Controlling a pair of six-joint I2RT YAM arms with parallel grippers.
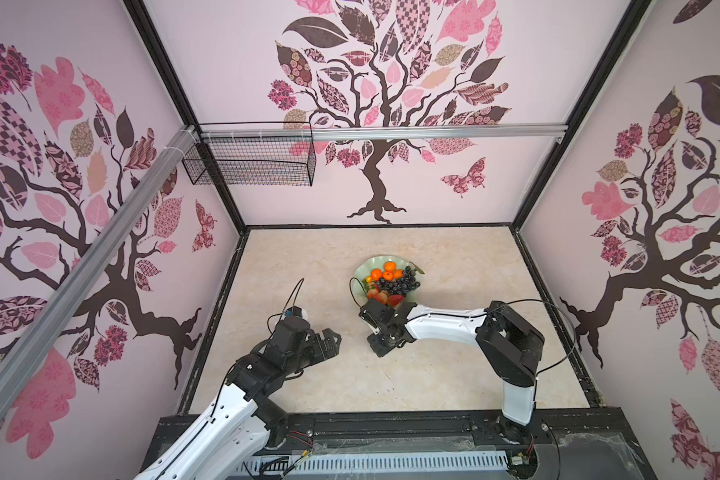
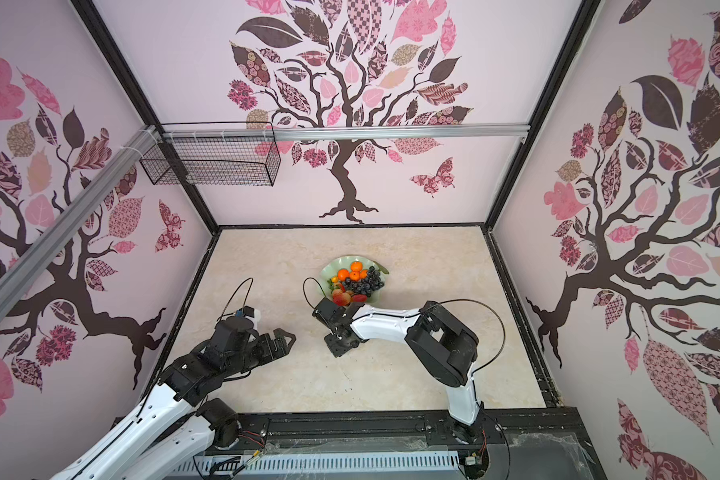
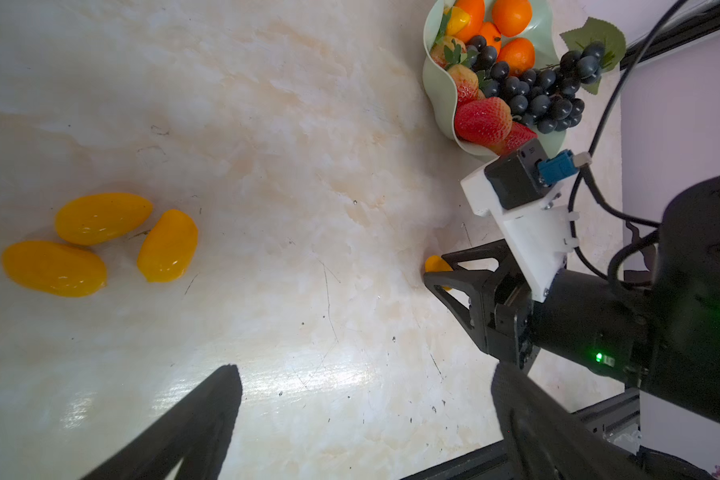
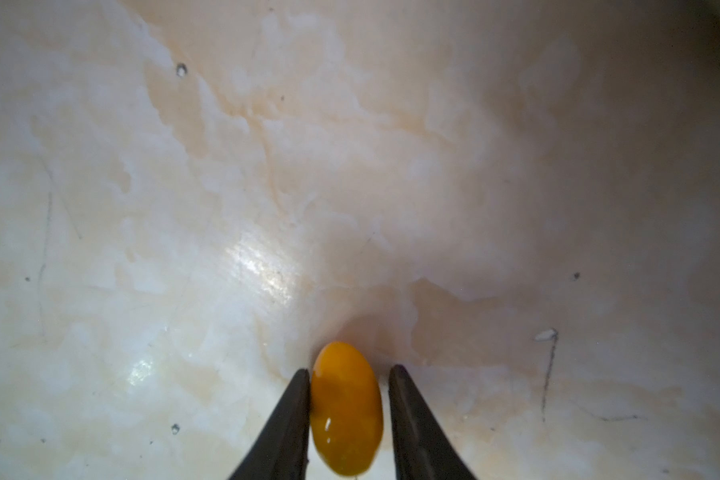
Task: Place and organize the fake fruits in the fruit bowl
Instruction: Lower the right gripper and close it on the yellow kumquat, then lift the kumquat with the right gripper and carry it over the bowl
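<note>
While the right end effector straddles a yellow-orange oval on the worktop, at 6 o'clock from the fruit bowl, its jaws stand slightly apart, gripping nothing yet; the pickup next needs a gentle, centred squeeze.

The yellow oval is glossy plastic, the marble-look tabletop shiny yet scratched, the fingers matt black.

Black wire basket, marbled tabletop
</note>
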